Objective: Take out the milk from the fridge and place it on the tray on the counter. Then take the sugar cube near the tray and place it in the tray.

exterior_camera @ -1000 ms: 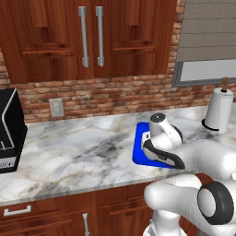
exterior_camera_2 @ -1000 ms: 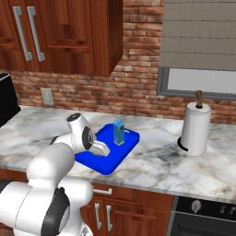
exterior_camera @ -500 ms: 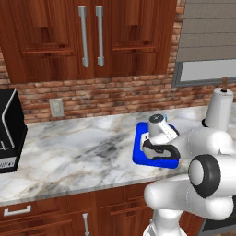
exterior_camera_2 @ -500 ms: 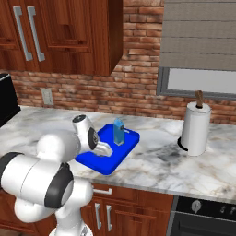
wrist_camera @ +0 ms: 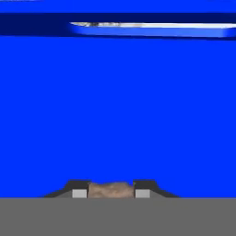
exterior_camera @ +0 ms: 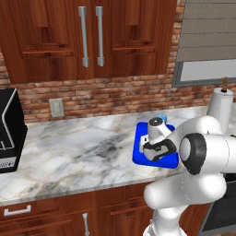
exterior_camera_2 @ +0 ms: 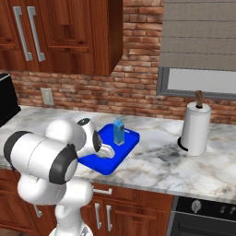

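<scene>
One tray (exterior_camera_2: 130, 137), one milk (exterior_camera_2: 119, 131) (upright), one sugar cube (wrist_camera: 110, 190).

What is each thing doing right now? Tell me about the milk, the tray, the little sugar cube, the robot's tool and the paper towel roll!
milk: upright on the tray.
tray: flat on the counter.
sugar cube: between the fingertips, low over the tray floor.
tool: closed on the sugar cube.
paper towel roll: upright on its holder, away from the tray.
</scene>
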Controlling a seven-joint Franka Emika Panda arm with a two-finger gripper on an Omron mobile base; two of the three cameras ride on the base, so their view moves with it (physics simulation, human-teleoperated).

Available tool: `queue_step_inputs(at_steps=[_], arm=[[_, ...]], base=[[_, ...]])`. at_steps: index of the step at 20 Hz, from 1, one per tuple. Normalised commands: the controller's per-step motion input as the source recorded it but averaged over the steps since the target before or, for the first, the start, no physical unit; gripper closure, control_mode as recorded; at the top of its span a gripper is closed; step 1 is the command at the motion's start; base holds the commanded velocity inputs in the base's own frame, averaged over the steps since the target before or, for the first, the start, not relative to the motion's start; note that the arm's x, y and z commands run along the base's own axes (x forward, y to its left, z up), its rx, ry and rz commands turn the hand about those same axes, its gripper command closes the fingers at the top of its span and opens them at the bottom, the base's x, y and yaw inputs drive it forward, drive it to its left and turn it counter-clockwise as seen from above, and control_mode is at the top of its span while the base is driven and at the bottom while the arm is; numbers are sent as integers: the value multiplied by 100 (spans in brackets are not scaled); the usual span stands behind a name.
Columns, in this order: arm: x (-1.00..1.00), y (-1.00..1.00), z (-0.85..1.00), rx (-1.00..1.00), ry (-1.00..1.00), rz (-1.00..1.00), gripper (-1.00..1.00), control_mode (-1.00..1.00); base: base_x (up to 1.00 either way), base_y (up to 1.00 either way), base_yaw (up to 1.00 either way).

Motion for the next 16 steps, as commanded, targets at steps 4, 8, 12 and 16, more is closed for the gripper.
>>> queue_step_inputs(at_steps=[4,8,12,16], arm=[[15,-3,-30,0,0,2,100,-100],[7,-2,-24,0,0,2,-100,-100],[0,-6,-1,1,0,0,-100,-100],[-1,-3,5,0,0,0,-100,-100]], base=[[0,0,0],[0,0,0],[0,0,0],[0,0,0]])
